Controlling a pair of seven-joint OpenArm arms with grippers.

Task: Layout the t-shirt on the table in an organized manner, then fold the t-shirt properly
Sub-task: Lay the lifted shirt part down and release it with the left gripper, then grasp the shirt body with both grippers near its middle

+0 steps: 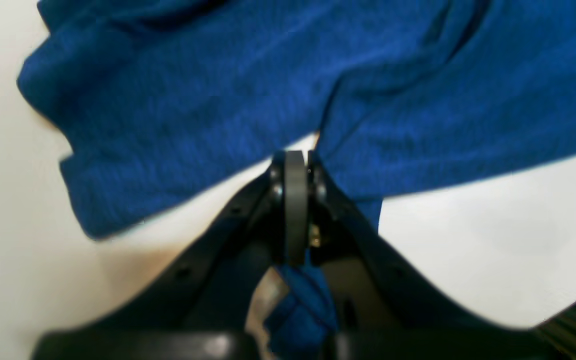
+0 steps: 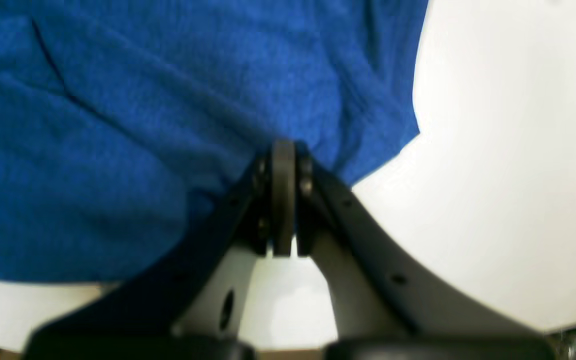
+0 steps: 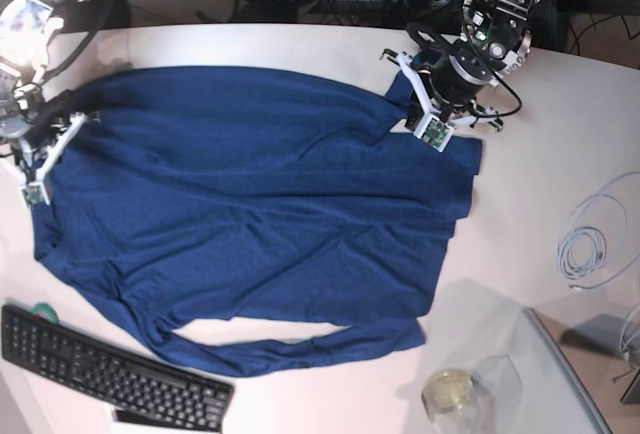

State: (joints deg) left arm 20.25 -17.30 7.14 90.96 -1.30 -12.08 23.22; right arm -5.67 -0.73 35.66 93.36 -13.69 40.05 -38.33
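**Only the right claw pinches the shirt**

I see the navy shirt [image 3: 250, 214] spread wide across the white worktop [image 3: 540, 174], one long sleeve lying near the keyboard [image 3: 110, 369]. My left claw [image 1: 295, 165] is shut and empty, just over its cloth; my right claw [image 2: 283, 155] grips the opposite edge.

Both wrist views are soft with blur, so we cannot make out the knit of the shirt [image 1: 208, 90] there. The shirt runs off the top edges. In the base view the keyboard [image 3: 105, 369] is cut by the left edge, and the tray [image 3: 560, 384] by the bottom.
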